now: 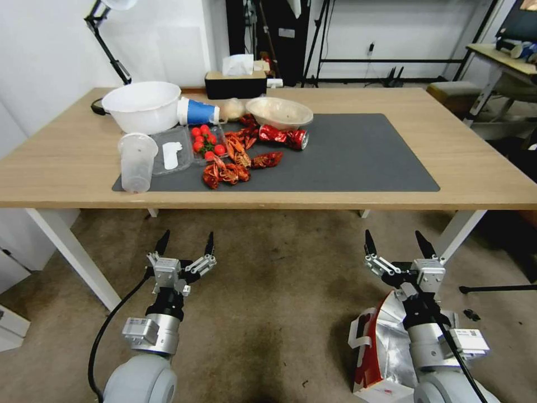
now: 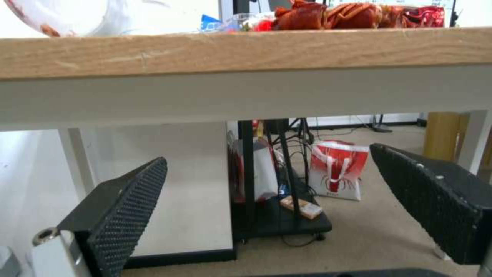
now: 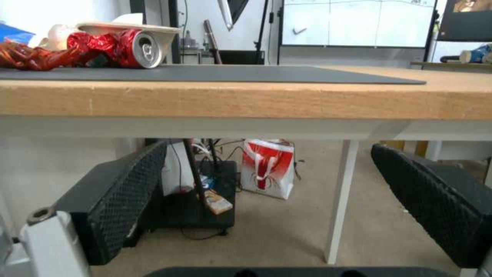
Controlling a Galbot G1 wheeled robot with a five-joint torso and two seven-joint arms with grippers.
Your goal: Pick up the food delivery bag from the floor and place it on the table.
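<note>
On the floor [image 1: 268, 313], food delivery bag [image 1: 380, 347] lies beneath right gripper [image 1: 398, 243].

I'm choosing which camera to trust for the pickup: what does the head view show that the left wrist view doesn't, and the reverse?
Head view alone: the food delivery bag on the floor under the open right gripper, and the grey mat.

Left wrist view alone: a red-and-white shopping bag beyond the table.

Both: the open left gripper, the table edge, the crayfish and the carpet.

Both arms reach forward just short of the table [image 1: 335, 197] edge, the left gripper [image 1: 185, 244] and right gripper [image 1: 396, 244] held level with fingers spread.
</note>
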